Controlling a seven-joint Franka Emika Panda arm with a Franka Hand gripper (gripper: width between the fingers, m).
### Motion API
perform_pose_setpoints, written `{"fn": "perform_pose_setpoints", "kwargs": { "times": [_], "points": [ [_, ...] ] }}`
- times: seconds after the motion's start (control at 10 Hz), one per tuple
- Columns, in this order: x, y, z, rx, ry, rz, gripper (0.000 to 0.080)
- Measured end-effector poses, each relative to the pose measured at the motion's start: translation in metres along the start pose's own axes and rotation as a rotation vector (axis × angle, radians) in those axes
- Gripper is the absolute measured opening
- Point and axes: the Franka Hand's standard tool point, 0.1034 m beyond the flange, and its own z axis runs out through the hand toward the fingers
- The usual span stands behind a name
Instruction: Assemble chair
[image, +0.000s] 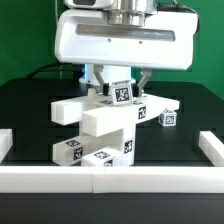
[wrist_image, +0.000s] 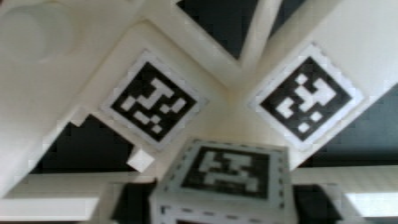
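The tool (image: 121, 86) straddles a tagged chair part (image: 122, 94) atop the pile (image: 100, 125); I cannot tell if it pinches. Screwing step: squeeze, then turn.

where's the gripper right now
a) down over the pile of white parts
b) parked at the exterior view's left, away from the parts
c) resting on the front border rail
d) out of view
a: the gripper is low over the pile of chair parts in the middle of the black table, right at a small tagged block.
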Motion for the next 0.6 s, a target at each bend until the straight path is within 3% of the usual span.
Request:
{"fn": "perform_pose_setpoints", "kwargs": {
  "times": [0.6],
  "points": [
    [-0.0003, -0.0003, 0.0006, 0.0, -0.001, 0.301, 0.0269]
  ]
}}
